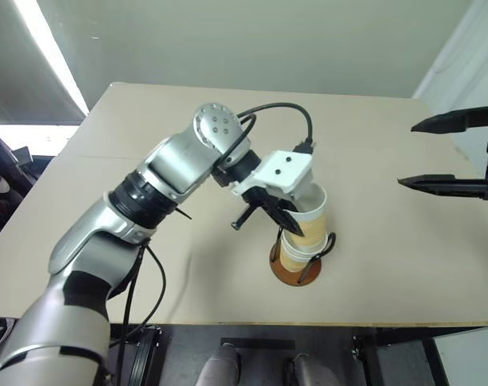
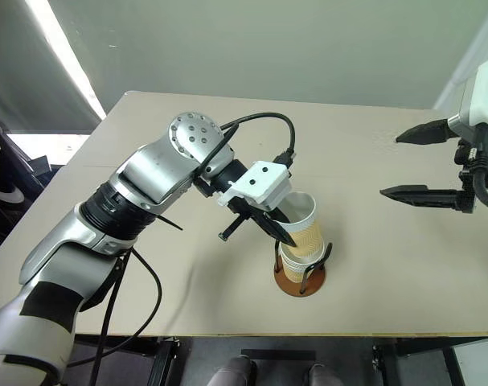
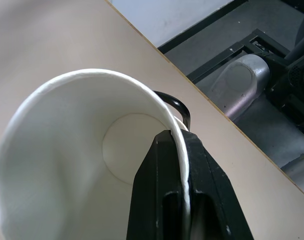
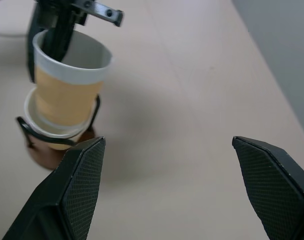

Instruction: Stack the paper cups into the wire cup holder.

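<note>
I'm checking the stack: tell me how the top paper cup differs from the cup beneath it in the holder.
The top paper cup leans and stands proud; the cup beneath sits low inside the wire cup holder. The left gripper is shut on the top cup's rim; the lower cup is untouched. The top cup shows its tan wall, the lower mostly its rim. Both have white rolled rims.

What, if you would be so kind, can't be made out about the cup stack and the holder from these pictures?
- How many paper cups sit nested in the wire cup holder: the top cup hides those below, and only rims peek out.
- Whether the top cup is fully seated: the left gripper, shut on its rim, blocks the left wrist view.
- The holder's base: partly behind the open right gripper's finger in the right wrist view.
</note>
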Motion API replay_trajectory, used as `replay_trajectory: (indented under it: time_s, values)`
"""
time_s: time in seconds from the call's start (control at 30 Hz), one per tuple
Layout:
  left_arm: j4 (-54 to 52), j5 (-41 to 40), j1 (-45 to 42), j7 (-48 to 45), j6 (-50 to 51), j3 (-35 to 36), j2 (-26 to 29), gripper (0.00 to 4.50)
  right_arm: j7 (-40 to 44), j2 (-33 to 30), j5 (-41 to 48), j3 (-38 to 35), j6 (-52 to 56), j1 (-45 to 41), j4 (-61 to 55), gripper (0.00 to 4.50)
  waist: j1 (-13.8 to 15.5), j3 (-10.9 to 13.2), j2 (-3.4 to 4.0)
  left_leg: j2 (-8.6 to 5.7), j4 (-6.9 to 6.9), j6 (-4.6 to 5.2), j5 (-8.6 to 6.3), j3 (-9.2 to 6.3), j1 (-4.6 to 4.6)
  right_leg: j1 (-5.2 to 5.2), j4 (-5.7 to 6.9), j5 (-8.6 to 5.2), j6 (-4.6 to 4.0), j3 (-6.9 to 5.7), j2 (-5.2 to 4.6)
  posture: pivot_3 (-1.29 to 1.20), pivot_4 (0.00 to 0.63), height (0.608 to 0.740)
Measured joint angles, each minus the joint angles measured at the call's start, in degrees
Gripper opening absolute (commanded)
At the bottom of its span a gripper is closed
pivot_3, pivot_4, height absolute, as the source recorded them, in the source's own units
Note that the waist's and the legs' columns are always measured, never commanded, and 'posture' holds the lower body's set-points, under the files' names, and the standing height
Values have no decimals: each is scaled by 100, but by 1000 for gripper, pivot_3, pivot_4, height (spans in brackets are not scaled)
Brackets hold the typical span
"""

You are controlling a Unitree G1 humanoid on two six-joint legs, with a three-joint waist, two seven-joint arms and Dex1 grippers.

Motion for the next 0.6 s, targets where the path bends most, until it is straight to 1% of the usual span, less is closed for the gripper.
replay_trajectory:
  time_s: [0.2, 0.43, 0.53, 0.6]
  values:
    - [12, 81, -1, 0, -39, -54, -33, 26, 137, -49, 620, -149, 420, -11, -189, 4155, 1, 0, 0, -1, 1, 0, 0, 2, 0, 1, 0, -1, 2, 2, 0, 0, 150, 740]
    - [28, 159, -2, 0, -104, -131, -102, 26, 66, -86, 831, -149, 553, -11, -292, 4155, 4, 0, 0, -1, 1, 0, 0, 1, 0, 1, 1, -2, 3, 2, 0, 0, 150, 740]
    - [69, 197, -2, -1, -93, -134, -178, 686, 3, -86, 862, -149, 556, -14, -302, 4155, 6, 0, 0, -1, 2, 0, 0, 2, 0, 1, 1, -1, 4, 2, 0, 0, 150, 740]
    - [69, 205, -2, -1, -83, -133, -201, 1348, -38, -86, 872, -149, 556, -14, -311, 4155, 6, 0, 0, -1, 2, 1, 0, 2, 0, 1, 1, -1, 4, 2, 0, 0, 150, 740]
